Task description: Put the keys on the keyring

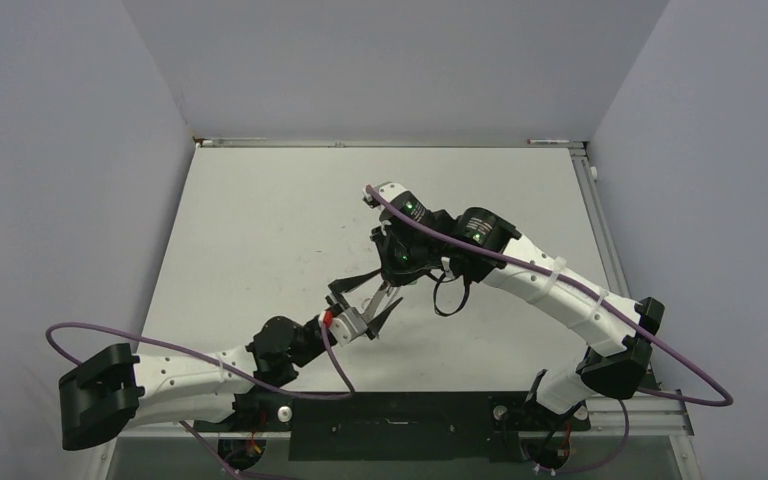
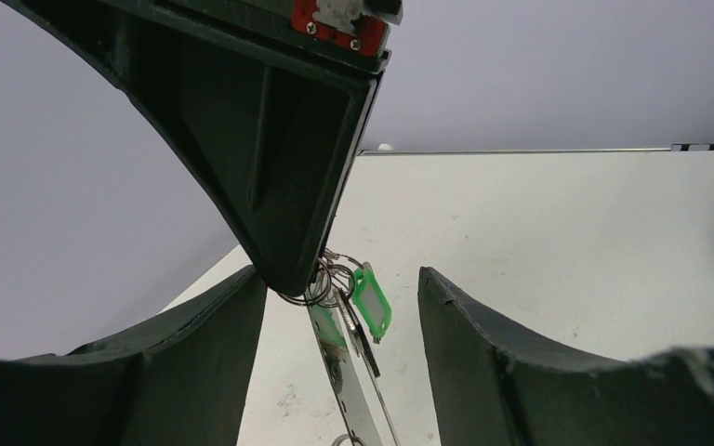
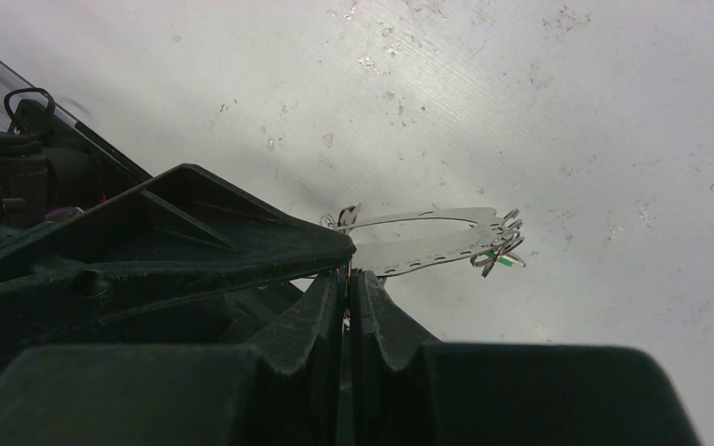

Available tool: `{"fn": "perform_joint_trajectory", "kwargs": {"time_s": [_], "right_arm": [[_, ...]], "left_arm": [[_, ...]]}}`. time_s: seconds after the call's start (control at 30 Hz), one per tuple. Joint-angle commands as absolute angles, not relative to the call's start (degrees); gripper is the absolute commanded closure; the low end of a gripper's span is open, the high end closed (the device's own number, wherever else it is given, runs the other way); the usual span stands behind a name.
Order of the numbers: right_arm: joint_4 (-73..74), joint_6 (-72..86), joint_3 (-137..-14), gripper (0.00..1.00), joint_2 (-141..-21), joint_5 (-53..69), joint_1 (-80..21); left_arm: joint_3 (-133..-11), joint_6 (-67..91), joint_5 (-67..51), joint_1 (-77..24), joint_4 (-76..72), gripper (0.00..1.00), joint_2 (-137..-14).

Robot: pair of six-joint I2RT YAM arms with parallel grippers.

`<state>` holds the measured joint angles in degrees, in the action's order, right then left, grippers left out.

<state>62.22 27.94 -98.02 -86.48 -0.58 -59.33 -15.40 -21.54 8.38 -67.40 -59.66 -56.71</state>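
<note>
Left: your left gripper (image 2: 341, 277) stands open; its two dark fingers (image 2: 195, 353) spread to either side of the keys (image 2: 339, 367), with a gap on each side, and grip nothing.

Centre: the keys are flat silvery blades held in the air above the white table (image 1: 260, 220); they lie lengthwise between those fingers. At one end sits a cluster of thin wire rings, the keyring (image 2: 335, 269); a small green tag (image 2: 372, 302) hangs just beside it, touching the rings.

Right: your right gripper (image 3: 349, 283) reaches in from the right arm; its fingers are pressed flat together with no gap showing. In the right wrist view the blades start right at the fingertips and appear pinched there; the rings and tag are at the blades' other end.
</note>
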Motion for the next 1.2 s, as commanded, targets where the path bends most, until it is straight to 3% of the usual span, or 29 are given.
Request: {"fn": "perform_joint_trajectory", "kwargs": {"time_s": [0.0,0.4,0.6,0.8,0.97,1.07,1.17], "right_arm": [[59.6,29.1,-99.4,0.95,-84.2,-2.9,-59.9],[58.1,30.2,-98.4,0.95,-82.7,-2.8,-60.6],[58.6,30.3,-98.6,0.95,-81.8,-3.4,-60.8],[58.8,30.5,-98.6,0.95,-81.1,-2.8,-60.8],[59.5,30.5,-99.8,0.95,-80.8,-3.5,-60.8],[58.6,31.8,-99.3,0.95,-80.0,-6.3,-60.8],[55.2,34.4,-96.1,0.95,-78.0,-10.0,-60.6]], "left_arm": [[-19.7,-21.3,8.8,-68.2,-58.8,0.43,-56.1],[-20.3,-19.4,18.3,-68.5,-65.5,0.5,-60.7],[-18.8,-20.7,21.1,-68.5,-67.0,0.67,-61.0],[-16.3,-24.3,18.4,-68.5,-65.6,0.69,-59.2],[-14.2,-27.6,18.9,-68.5,-62.4,0.62,-57.0],[-12.8,-26.5,20.6,-68.7,-61.1,0.46,-53.2],[-13.3,-24.2,16.5,-69.0,-54.4,0.38,-47.0]]}}
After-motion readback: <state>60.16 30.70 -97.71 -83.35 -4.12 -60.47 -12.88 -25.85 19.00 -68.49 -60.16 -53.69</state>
